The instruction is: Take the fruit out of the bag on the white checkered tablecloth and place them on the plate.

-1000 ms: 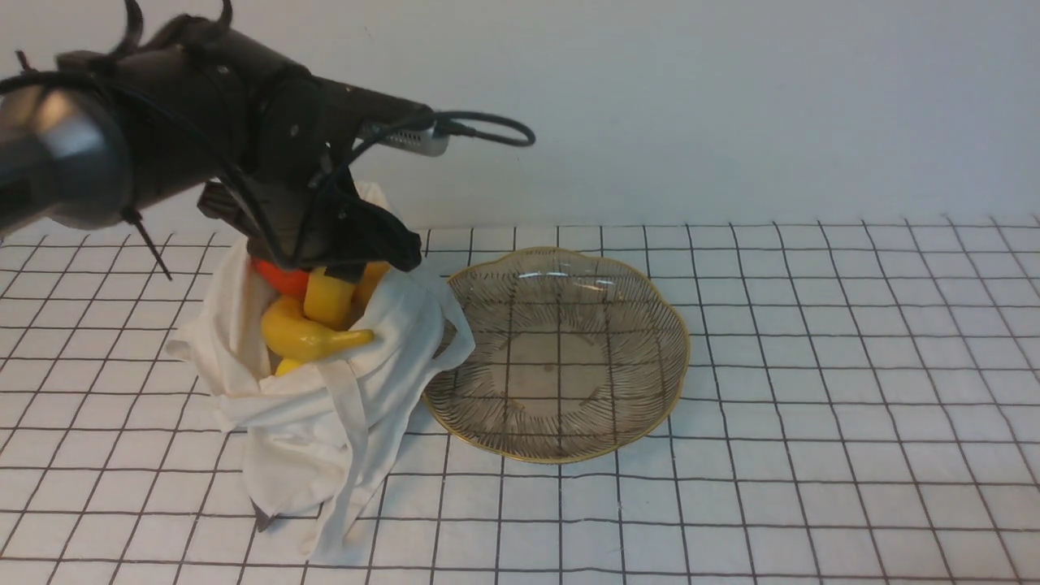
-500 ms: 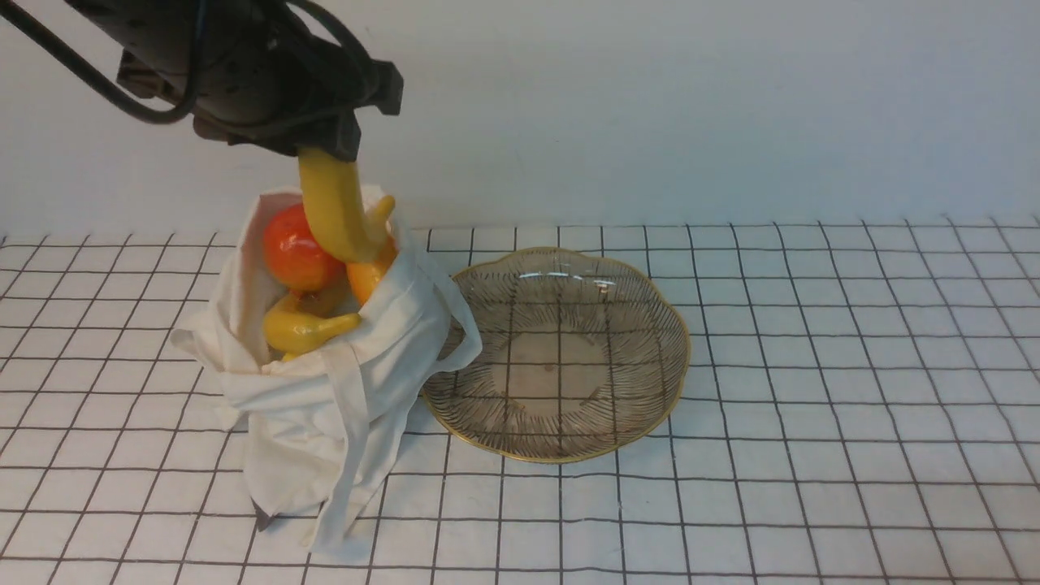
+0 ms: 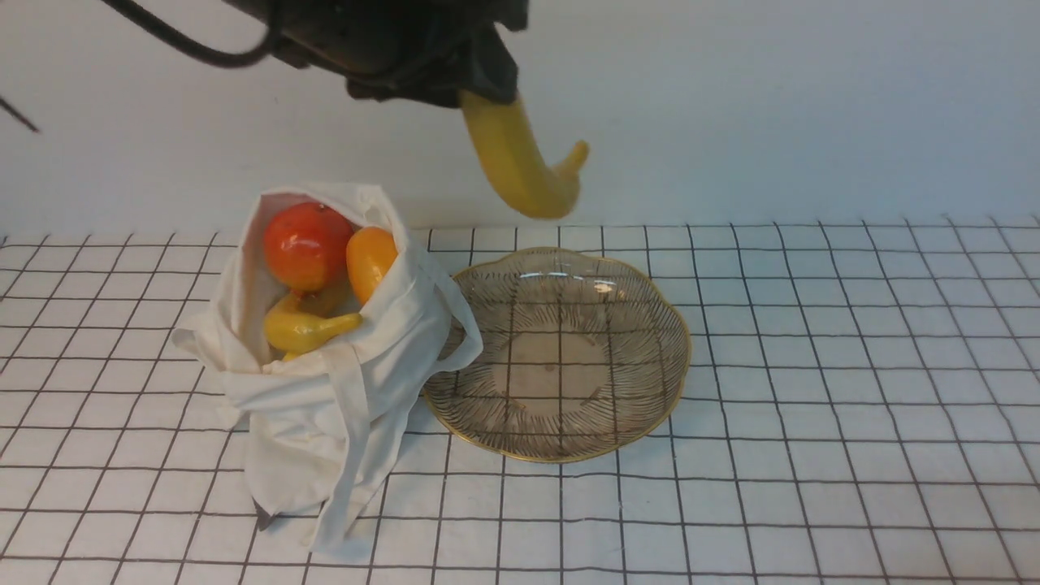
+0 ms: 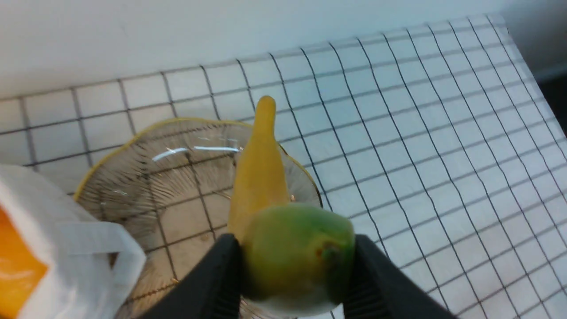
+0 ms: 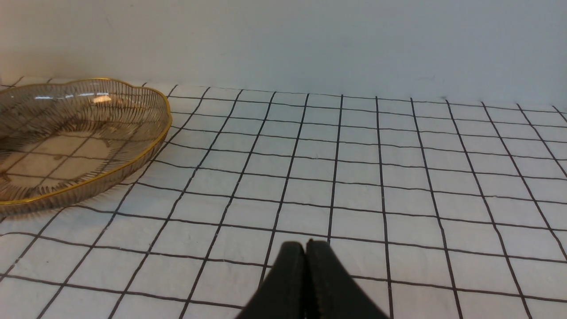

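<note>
Your left gripper (image 4: 294, 248) clamped on a glossy curved yellow banana (image 3: 520, 166), green end pinched, high over the far side of the ribbed brownish glass plate (image 3: 561, 451), right of the soft white cloth bag (image 3: 325, 406)

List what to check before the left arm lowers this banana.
1. Grip: ok. The left gripper fingers clamp the banana at its green end.
2. Plate bare: ok.
3. Banana centred over plate: cannot tell. It hangs high, near the far rim.
4. Right gripper out of the way: ok. It is shut, away from the plate.
5. Bag strap clear of plate: cannot tell. It overlaps the rim in view.
</note>
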Motion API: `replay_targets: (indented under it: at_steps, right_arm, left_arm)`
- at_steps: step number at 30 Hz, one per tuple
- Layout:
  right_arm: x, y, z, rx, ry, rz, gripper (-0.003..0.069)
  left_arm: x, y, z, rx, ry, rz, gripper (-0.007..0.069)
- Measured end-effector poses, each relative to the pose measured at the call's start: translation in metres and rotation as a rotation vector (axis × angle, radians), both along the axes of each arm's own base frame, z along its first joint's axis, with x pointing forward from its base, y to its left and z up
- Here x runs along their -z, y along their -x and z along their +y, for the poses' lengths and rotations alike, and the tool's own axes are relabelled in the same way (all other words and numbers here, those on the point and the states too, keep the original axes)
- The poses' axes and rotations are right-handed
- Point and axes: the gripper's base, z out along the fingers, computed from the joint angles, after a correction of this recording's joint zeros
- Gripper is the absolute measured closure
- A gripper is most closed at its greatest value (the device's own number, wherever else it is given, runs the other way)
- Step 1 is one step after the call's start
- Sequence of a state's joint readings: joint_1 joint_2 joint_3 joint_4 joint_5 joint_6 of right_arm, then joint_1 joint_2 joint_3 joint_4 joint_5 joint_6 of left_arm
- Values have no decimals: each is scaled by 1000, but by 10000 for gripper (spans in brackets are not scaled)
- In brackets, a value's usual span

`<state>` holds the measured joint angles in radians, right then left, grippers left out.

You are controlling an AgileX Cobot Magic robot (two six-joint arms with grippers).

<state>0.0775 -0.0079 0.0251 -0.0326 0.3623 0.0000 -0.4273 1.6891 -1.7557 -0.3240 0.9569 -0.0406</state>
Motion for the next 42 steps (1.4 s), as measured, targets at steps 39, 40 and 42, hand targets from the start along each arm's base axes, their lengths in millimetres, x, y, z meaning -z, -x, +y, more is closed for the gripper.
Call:
replay_targets:
  at_steps: [39,40,42]
  right_arm:
    - [0,0,0,0,0,0,674]
    - [0,0,0,0,0,0,674]
    - [0,0,0,0,0,0,674]
  left_arm:
    - [-40,-22,4,-19,-425,-168,560]
    - [-45,-18,7,-19,-431,-182,580]
    - [-60,-3,16,-16,-441,-218,623]
